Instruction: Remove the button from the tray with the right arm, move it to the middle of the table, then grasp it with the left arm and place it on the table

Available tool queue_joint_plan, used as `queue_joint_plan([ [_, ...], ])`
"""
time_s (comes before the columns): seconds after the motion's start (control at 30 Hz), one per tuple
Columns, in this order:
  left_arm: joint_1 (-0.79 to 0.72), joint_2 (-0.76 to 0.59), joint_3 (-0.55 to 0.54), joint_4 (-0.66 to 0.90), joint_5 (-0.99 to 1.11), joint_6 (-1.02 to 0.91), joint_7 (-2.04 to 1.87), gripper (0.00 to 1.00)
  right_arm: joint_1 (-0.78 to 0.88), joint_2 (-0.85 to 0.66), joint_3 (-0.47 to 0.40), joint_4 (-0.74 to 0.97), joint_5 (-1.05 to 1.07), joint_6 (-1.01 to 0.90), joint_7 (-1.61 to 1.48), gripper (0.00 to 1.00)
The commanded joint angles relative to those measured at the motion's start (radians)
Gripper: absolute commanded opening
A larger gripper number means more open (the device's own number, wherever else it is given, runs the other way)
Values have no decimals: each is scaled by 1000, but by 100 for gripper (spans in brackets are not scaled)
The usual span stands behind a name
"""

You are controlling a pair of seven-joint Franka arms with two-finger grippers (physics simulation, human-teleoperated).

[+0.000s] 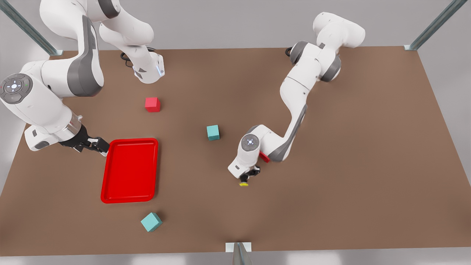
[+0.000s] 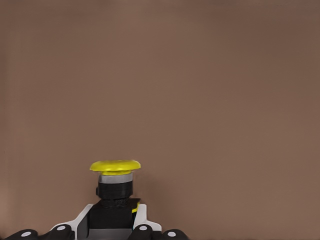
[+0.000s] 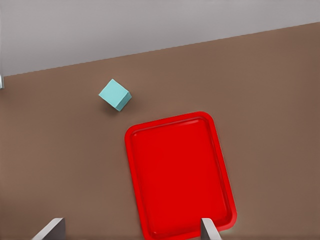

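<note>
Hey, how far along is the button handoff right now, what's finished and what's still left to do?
Done: the tray is empty, and the button is out near the table's middle. The right gripper waits open beside the tray. In hand: the left gripper is shut on the button's black body, yellow cap pointing away from the wrist. Left: set it down on the table and let go.
</note>
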Motion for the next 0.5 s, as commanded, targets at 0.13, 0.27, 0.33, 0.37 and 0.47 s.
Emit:
queue_joint_plan([
  [0.13, -279, -21, 474, -11, -3, -79, -525, 46, 1, -1, 0, 1, 1, 0, -1, 100],
  [0.27, -337, -13, 553, -13, 125, -93, -1160, 45, 0, -1, 0, 1, 1, 0, -1, 100],
  [0.33, -346, -2, 551, -19, 211, -93, -1393, 44, 0, -1, 0, 1, 1, 0, -1, 100],
  [0.37, -355, -1, 553, -22, 254, -94, -1494, 44, 0, -1, 0, 1, 1, 0, -1, 100],
  [0.47, -375, 5, 551, -48, 406, -96, -1695, 44, 1, -1, 0, 1, 1, 0, -1, 100],
])
